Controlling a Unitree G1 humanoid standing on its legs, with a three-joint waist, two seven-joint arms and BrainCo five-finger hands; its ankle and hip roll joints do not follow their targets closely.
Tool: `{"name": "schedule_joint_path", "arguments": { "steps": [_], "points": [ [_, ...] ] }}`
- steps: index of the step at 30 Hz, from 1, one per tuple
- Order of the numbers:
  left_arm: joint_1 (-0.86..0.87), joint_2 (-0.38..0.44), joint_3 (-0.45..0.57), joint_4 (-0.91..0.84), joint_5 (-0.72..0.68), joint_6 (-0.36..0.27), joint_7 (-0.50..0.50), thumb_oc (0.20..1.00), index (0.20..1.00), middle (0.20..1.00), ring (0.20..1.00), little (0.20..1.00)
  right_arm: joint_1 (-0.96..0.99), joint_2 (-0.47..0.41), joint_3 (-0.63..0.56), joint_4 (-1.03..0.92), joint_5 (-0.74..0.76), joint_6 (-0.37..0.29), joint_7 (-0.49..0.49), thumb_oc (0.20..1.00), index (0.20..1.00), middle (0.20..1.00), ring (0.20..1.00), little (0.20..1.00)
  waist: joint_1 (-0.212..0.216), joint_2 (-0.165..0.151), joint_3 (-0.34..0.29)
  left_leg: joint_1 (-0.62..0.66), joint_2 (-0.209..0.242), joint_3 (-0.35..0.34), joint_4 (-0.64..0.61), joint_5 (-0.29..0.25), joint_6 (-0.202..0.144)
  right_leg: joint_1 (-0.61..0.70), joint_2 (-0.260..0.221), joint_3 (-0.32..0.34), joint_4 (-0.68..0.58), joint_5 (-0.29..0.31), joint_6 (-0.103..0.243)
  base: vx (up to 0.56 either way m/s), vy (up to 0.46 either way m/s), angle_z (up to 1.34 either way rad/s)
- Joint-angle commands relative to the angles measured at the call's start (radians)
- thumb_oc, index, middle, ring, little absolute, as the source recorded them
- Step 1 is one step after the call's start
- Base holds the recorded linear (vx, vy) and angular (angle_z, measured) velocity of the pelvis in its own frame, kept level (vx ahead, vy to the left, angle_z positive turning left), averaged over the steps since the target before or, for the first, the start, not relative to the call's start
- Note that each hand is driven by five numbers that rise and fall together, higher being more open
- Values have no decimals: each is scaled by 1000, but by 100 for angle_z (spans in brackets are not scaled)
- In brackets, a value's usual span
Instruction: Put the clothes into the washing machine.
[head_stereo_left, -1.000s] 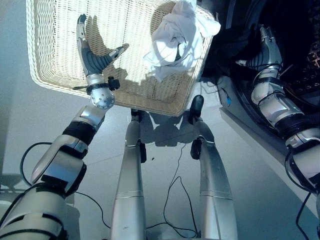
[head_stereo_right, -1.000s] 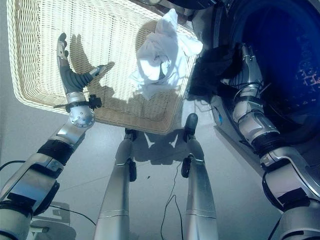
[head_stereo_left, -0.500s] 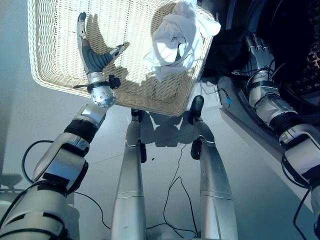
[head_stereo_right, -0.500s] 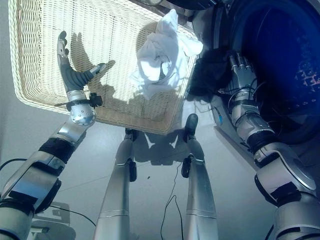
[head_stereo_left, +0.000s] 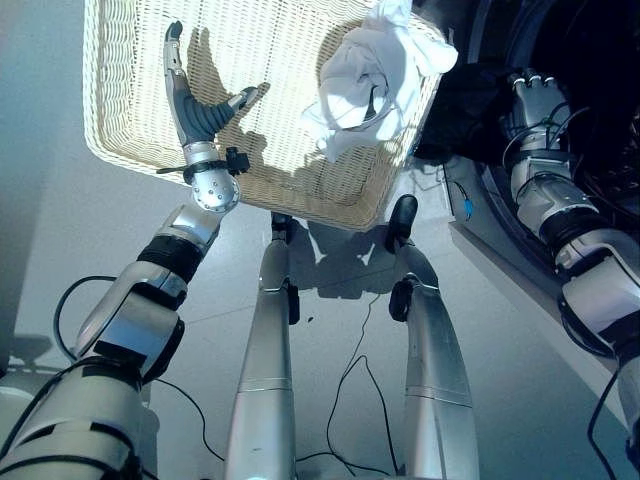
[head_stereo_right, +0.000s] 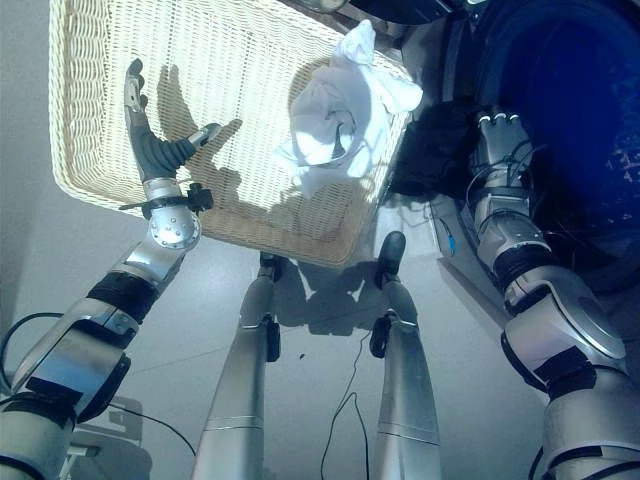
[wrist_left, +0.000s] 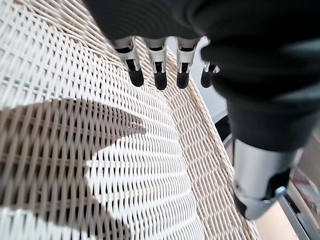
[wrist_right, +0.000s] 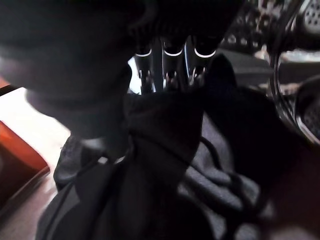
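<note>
A crumpled white garment (head_stereo_left: 375, 75) lies in the right end of the pale wicker basket (head_stereo_left: 330, 210). My left hand (head_stereo_left: 195, 110) hovers open over the basket's bare weave (wrist_left: 100, 150), fingers (wrist_left: 157, 75) straight and apart from the white garment. A dark garment (head_stereo_right: 435, 150) hangs at the lip of the washing machine's dark opening (head_stereo_right: 570, 120), just right of the basket. On it rests my right hand (head_stereo_left: 530, 100), its fingers (wrist_right: 167, 65) curled down into a bunched ridge of the dark garment (wrist_right: 165, 165).
The basket stands on a pale floor, its right corner close to the washing machine. The machine's front edge (head_stereo_left: 500, 250) runs diagonally past my right arm. Bare wicker takes up the left and middle of the basket.
My right hand lowered a little onto the dark garment and curled its fingers into it. The left hand kept its pose; the camera shifted a little.
</note>
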Motion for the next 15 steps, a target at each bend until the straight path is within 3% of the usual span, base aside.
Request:
{"name": "schedule_joint_path", "arguments": {
  "steps": [1,15],
  "points": [
    [-28,-34,39,-3,3,-53,18,1000,1000,1000,1000,1000,-30,-40,62,45,-36,41,-8,200,200,200,200,200,-23,68,-17,-20,-62,-10,92,-78,50,36,41,-64,-66,72,65,2,4,3],
    [-9,-29,51,-23,-9,-63,16,1000,1000,1000,1000,1000,-14,-47,59,32,-34,35,-12,200,200,200,200,200,-23,70,-17,-19,-67,-15,88,-76,52,36,42,-63,-71,75,64,0,1,1]
  ]
}}
